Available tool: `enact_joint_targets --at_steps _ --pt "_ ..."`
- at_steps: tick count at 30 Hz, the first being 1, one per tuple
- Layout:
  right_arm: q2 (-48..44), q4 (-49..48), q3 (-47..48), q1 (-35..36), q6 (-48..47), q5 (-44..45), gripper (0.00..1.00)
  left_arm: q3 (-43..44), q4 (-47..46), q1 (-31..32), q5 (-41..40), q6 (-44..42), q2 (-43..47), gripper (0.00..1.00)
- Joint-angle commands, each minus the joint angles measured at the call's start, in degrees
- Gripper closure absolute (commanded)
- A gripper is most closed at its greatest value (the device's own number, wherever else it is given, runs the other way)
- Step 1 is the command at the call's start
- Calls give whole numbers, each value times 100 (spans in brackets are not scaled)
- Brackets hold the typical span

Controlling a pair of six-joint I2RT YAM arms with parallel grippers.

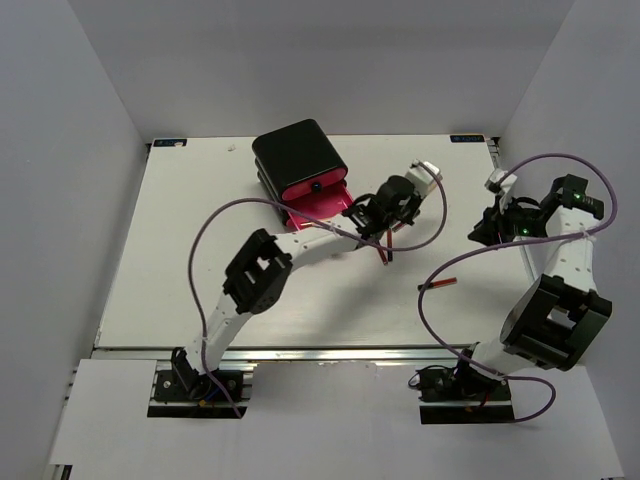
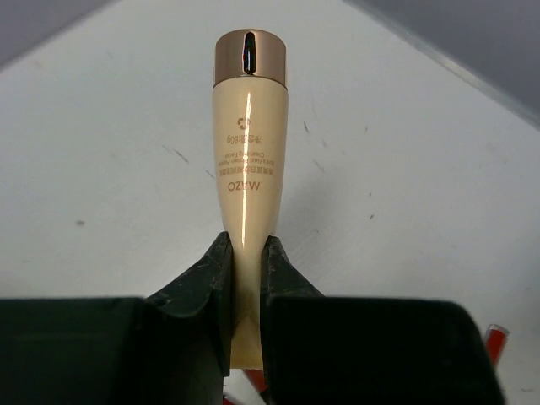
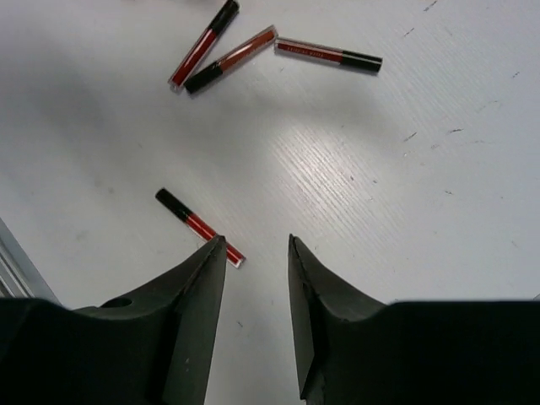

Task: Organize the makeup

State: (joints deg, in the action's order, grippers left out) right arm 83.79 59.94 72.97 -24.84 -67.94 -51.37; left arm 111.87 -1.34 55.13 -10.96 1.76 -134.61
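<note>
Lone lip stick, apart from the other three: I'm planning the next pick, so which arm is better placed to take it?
Right. The right gripper is open and empty, and the lip stick lies on the table close by it in its wrist view. The left gripper is shut on the squeeze tube.

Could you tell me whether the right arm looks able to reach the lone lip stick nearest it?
Probably yes: the right gripper is open and empty, and the lip stick lies unobstructed on the table, well below its fingertips.
</note>
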Motion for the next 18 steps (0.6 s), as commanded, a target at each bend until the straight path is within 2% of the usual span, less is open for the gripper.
enact_joint_targets --at_steps 1,2,4,5,7,11,12,18 --pt "-153 1044 -72 -30 -1939 460 59 -332 -525 -108 129 17 1330 100" --pt "-117 1472 -159 -30 -2803 592 59 -559 -525 -134 147 0 1645 100" --pt "-117 1520 -633 -21 -3302 847 64 -771 -507 -187 182 -35 1963 100" --pt "-135 1520 -826 49 -3861 962 66 -886 -472 -196 191 -114 2112 100" --pt "-161 1468 -1345 242 -4217 1409 73 -1211 -271 -248 139 -245 2569 100" --pt "-179 696 -1856 857 -3518 1640 84 -2089 64 -485 42 -431 3492 100" --pt "-179 355 -1917 1076 -3072 1596 86 -2561 82 -677 24 -431 3894 100" --pt "-38 -87 -1945 1499 -2172 1148 87 -3373 626 -1312 401 -1010 4531 100"
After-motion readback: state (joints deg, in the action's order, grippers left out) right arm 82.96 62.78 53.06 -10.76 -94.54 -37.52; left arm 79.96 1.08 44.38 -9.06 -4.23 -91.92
